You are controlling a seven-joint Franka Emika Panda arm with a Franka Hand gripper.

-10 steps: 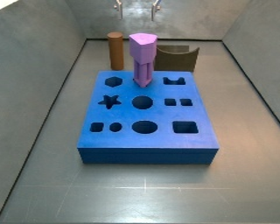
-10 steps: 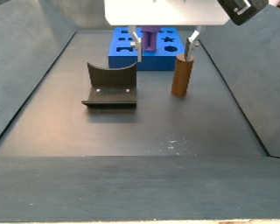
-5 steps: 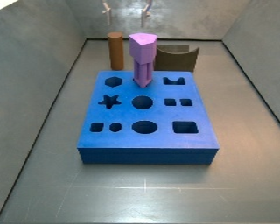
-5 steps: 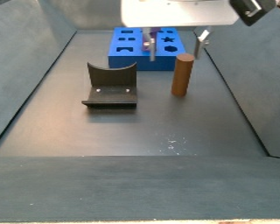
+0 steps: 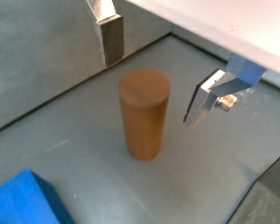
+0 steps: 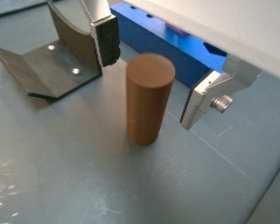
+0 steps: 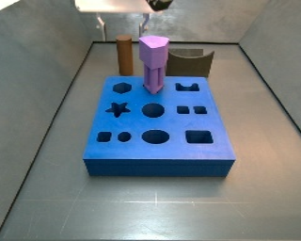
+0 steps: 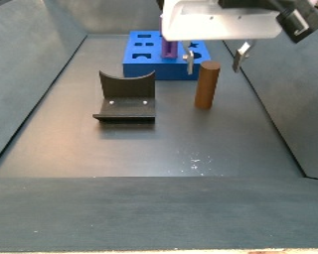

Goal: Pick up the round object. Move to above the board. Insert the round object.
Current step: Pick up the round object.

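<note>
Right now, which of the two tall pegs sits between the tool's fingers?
The brown cylinder peg, standing upright on the floor beside the blue board. The open tool straddles it without touching; the purple peg stands in the board.

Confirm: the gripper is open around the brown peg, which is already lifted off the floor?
Not lifted. The gripper is open with its fingers on either side of the brown peg, but the peg stands upright on the floor beside the board, as both wrist views show.
</note>
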